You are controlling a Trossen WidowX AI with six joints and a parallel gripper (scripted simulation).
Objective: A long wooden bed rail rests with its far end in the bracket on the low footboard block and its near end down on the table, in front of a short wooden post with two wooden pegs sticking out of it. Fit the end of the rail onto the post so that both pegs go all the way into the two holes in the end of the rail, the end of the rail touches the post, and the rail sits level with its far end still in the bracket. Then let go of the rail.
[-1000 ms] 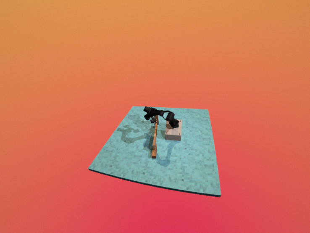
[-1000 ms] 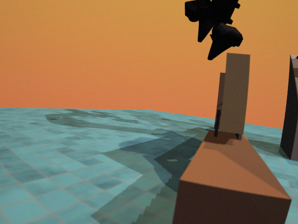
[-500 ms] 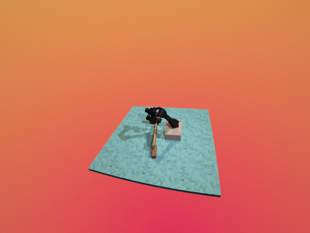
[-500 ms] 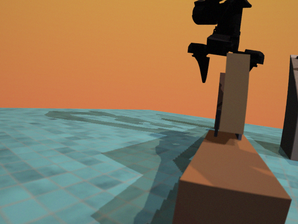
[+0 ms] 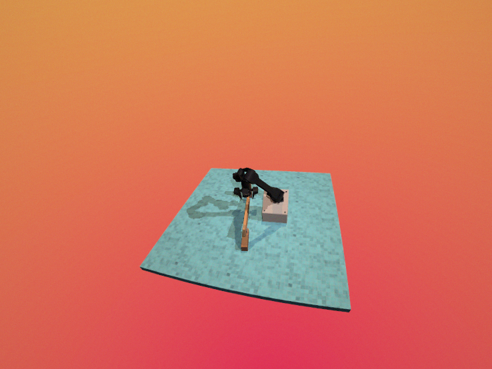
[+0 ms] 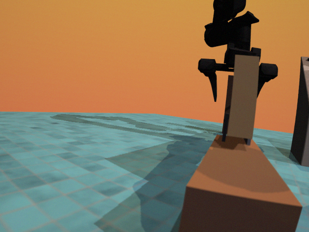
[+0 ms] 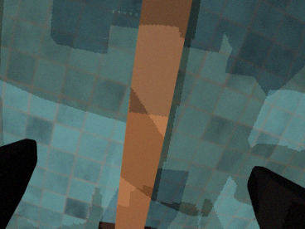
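Black parallel jaws (image 6: 237, 93) hang spread wide and empty, right of frame centre, straddling the long orange-brown wooden rail (image 7: 146, 128), which lies lengthwise on the teal tiled counter (image 5: 294, 254).

Teal tiled table (image 5: 286, 262), orange backdrop (image 5: 238, 79)

Teal tiled table (image 5: 278, 270), orange-to-red gradient backdrop, cast shadows
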